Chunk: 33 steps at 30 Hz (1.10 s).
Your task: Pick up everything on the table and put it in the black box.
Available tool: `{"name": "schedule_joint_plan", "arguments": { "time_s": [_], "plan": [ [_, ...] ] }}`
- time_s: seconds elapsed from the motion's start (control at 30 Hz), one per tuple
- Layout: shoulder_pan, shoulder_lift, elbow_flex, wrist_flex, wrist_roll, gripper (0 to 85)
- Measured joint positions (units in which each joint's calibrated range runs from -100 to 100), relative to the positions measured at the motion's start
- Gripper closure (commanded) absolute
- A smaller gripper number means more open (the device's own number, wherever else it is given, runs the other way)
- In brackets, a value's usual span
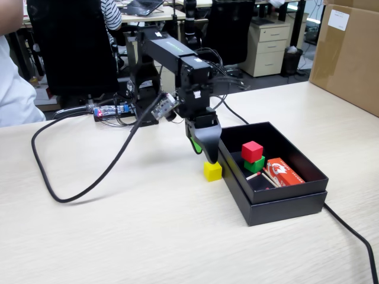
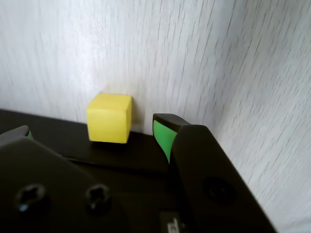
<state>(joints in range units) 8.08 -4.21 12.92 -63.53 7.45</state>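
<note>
Nearest us, 1 yellow cube sits mid-counter, just beside the black box. Our end effector hovers above it, spread. We should lower squarely, straddling the cube, clear of the rim.

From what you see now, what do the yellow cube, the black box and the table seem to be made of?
Yellow cube: probably painted wood or plastic; flat even colour, matte faces, crisp edges.
Black box: looks like matte cardboard; thin straight walls, stepped double rim, no shine.
Table: light beige wood-grain surface, perhaps laminate; the fine streaks are very regular.
</note>
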Motion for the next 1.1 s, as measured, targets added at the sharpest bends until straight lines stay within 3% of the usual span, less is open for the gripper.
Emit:
{"name": "schedule_joint_plan", "arguments": {
  "time_s": [0.63, 0.77, 0.93, 1.1],
  "plan": [
    [0.8, 14.6, 5.8, 0.1, 1.1, 39.5],
    [0.8, 16.4, 5.8, 0.1, 1.3, 51.3],
    [0.8, 17.9, 7.9, 0.1, 1.6, 82.1],
    [0.8, 17.7, 7.9, 0.1, 2.7, 84.5]
  ]
}}
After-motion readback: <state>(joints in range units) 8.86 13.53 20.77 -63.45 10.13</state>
